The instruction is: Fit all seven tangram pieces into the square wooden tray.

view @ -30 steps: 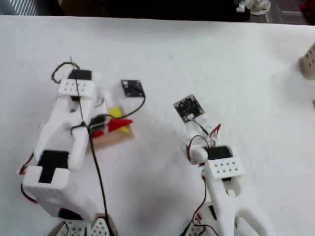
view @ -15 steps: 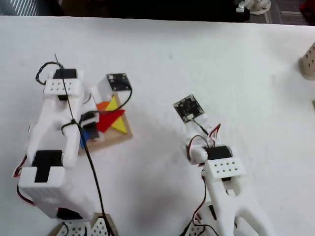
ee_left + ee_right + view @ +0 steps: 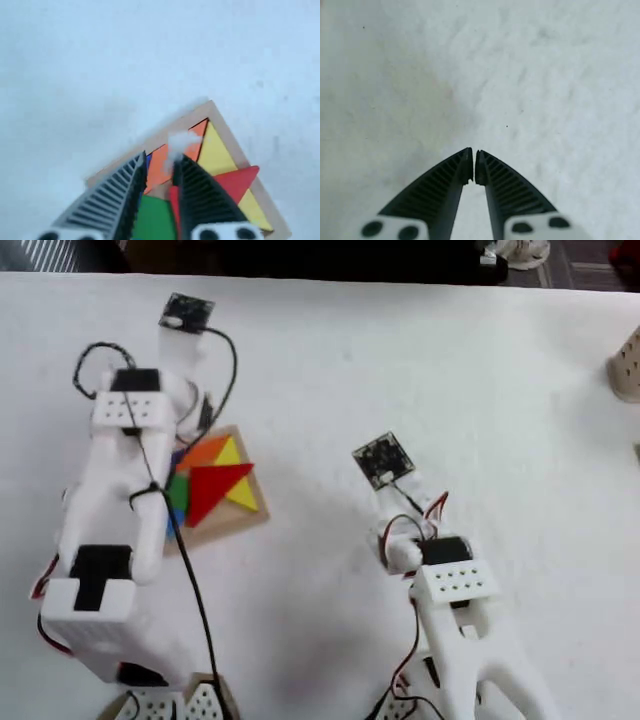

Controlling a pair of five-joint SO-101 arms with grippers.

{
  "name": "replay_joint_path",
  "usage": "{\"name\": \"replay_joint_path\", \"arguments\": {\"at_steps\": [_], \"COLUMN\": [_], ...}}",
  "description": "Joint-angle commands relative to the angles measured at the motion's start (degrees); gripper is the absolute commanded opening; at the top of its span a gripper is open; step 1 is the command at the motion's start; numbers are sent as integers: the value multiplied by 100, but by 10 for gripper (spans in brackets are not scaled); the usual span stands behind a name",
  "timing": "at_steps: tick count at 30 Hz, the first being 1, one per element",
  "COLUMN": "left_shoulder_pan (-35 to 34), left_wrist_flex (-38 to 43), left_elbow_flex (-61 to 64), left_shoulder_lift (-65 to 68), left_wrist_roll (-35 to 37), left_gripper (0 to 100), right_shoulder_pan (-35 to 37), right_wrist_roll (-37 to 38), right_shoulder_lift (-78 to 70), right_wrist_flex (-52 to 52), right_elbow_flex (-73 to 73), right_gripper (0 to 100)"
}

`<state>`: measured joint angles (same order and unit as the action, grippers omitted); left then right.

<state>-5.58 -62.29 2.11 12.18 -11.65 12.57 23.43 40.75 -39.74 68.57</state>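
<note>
The square wooden tray lies on the white table at the left, part of it under my left arm. In it I see orange, yellow, red, green and a sliver of blue. My left gripper hangs above the tray's far corner, slightly open, nothing between its fingers. The red triangle seems to lie across the yellow piece, its tip near the rim. My right gripper is shut over bare table, well right of the tray, on the right arm.
A black cable runs from the left arm across the tray's near side to the table's front. A beige perforated object stands at the right edge. Bare white table lies between the arms and beyond them.
My left arm has swung off the tray toward the table's far side, uncovering the pieces. The red triangle that was by its gripper now lies in the tray. The right arm is unmoved.
</note>
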Motion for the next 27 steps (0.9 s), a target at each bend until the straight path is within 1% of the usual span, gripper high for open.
{"name": "replay_joint_path", "arguments": {"at_steps": [1, 4, 6, 11, 15, 19, 23, 27], "left_shoulder_pan": [462, 673, 804, 927, 875, 919, 927, 910], "left_wrist_flex": [1152, 1855, 2110, 2101, 1837, 1099, 642, 413], "left_elbow_flex": [668, 1275, 1574, 1855, 1978, 1996, 2004, 2084], "left_shoulder_lift": [-22, -22, -31, -40, -92, -92, -66, -92], "left_wrist_roll": [633, 738, 721, 712, 712, 695, 686, 299], "left_gripper": [41, 41, 41, 41, 41, 41, 41, 41], "right_shoulder_pan": [-13, -22, -31, -31, -31, -31, -22, -22], "right_wrist_roll": [9, 9, 9, 9, 9, 9, 9, 9], "right_shoulder_lift": [66, 66, 66, 66, 66, 66, 66, 66], "right_wrist_flex": [110, 110, 110, 110, 110, 110, 110, 110], "right_elbow_flex": [-53, -53, -53, -53, -53, -53, -53, -53], "right_gripper": [18, 18, 18, 18, 18, 18, 18, 18]}}
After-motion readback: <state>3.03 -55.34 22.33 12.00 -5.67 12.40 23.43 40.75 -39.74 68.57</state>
